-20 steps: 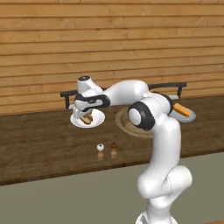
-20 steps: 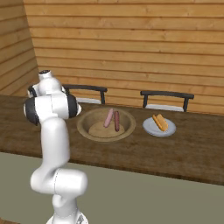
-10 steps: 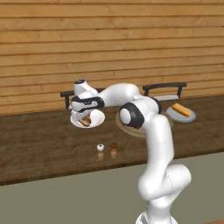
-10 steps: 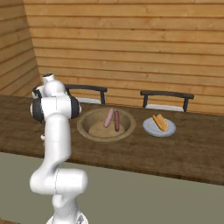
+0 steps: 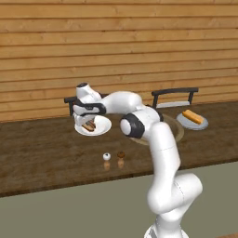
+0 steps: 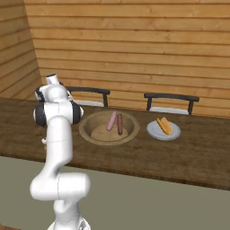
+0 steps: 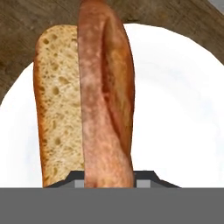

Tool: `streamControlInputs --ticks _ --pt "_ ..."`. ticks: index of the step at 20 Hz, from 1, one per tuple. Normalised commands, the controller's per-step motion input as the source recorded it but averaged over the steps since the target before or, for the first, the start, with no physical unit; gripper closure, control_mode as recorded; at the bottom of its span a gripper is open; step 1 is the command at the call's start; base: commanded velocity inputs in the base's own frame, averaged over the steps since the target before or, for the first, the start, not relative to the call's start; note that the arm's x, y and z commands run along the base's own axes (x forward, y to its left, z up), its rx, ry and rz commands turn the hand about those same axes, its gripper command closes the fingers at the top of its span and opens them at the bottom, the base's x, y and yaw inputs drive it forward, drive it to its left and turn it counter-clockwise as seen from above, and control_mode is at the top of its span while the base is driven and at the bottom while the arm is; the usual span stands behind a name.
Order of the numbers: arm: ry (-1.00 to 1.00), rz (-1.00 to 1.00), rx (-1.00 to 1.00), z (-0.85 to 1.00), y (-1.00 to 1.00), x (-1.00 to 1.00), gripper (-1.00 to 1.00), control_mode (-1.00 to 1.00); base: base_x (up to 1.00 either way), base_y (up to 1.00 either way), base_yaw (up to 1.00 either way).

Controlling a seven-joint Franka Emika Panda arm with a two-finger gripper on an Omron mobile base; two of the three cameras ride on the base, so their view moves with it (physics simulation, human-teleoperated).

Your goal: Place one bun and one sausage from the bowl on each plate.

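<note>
Looking from the left base, the gripper [image 5: 86,122] is held low over the left plate [image 5: 103,125], where a bun [image 5: 88,127] lies; from the right base, two sausages [image 6: 115,123] are left in the bowl [image 6: 109,128], the right plate [image 6: 164,130] holding only a bun; in the hand view, the bun [image 7: 105,109] is pinched in narrow jaws, not yet released.

Bare counter [image 5: 42,144] lies left of the near plate [image 5: 103,126]; two small shakers [image 5: 114,156] stand before it

Two small shakers [image 5: 114,156], perhaps salt and pepper; two dark chairs [image 6: 171,102].
</note>
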Motion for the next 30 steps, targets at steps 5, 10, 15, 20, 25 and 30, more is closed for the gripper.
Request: streamControlInputs --ticks 5,10,15,20,25,30 --pt "0.00 0.00 0.00 -0.04 0.00 0.02 -1.00 -1.00 0.00 0.00 0.00" --pt "0.00 0.00 0.00 0.00 0.00 -0.10 -1.00 -1.00 0.00 0.00 0.00" --pt "0.00 0.00 0.00 0.02 -0.02 0.00 -1.00 -1.00 0.00 0.00 0.00" --pt "-0.10 0.00 0.08 0.41 -0.60 -0.86 -1.00 -1.00 0.00 0.00 0.00" --pt "-0.17 0.00 0.11 0.35 -0.73 -0.99 -1.00 -1.00 0.00 0.00 0.00" --pt "-0.21 0.00 0.15 0.17 -0.81 -1.00 -1.00 -1.00 0.00 0.00 0.00"
